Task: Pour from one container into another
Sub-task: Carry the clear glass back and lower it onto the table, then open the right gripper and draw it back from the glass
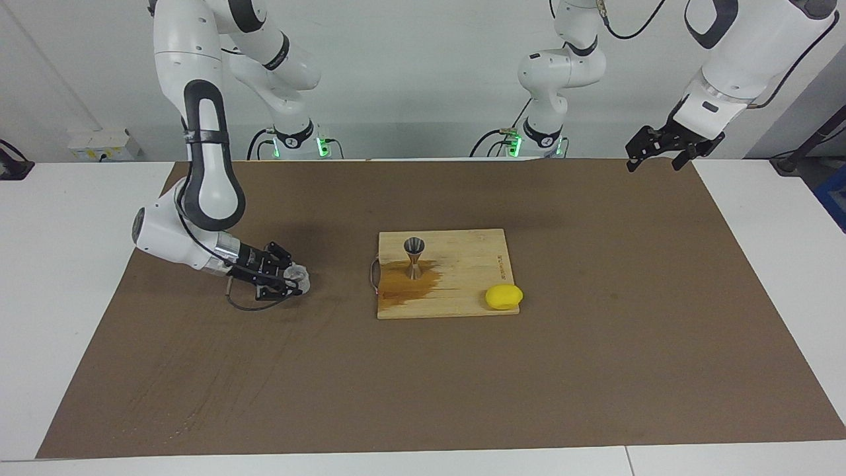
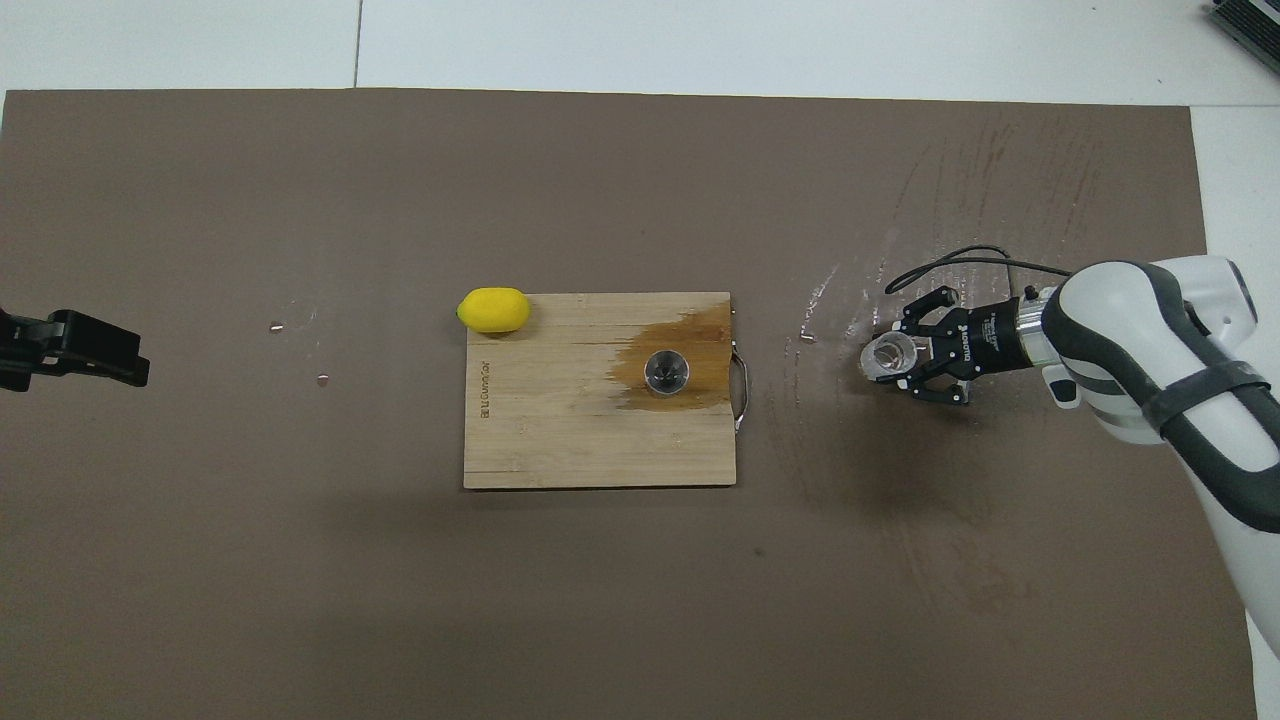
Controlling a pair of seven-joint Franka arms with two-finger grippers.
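The right hand [image 1: 291, 281] is being held low over the brown mat [image 1: 423, 390] toward the right arm's end of the surface, its forearm angled down and sideways from a bent elbow. Its fingers are being pinched on the clear cup [image 1: 299, 276], a small ribbed cylinder of see-through plastic or glass; in the overhead view the cup [image 2: 890, 355] is being shown mouth-up and slightly tipped, at or just above the mat, contact not being resolvable. A black cable [image 2: 960, 258] is being looped from the wrist.

The left hand [image 1: 661, 151] is being kept raised over the middle of the mat's edge at the left arm's end, waiting; its fingers are being held spread, with nothing between them.

The jigger [image 1: 414, 256], silver metal, hourglass-shaped with two cones joined at a narrow waist, is being stood upright on the cutting board [image 1: 476, 264] near the board's handle end. The board is pale wood with visible grain, rectangular, lying mid-surface, with a thin metal handle [image 1: 374, 274] on the short edge facing the right arm's end. A dark wet stain [image 1: 403, 285] is being spread around the jigger's foot. A smooth yellow lemon [image 1: 503, 296] is being rested at the board's corner farthest from the robots, toward the left arm's end. Wet streaks [image 2: 850, 300] are being shown on the mat between board and cup.
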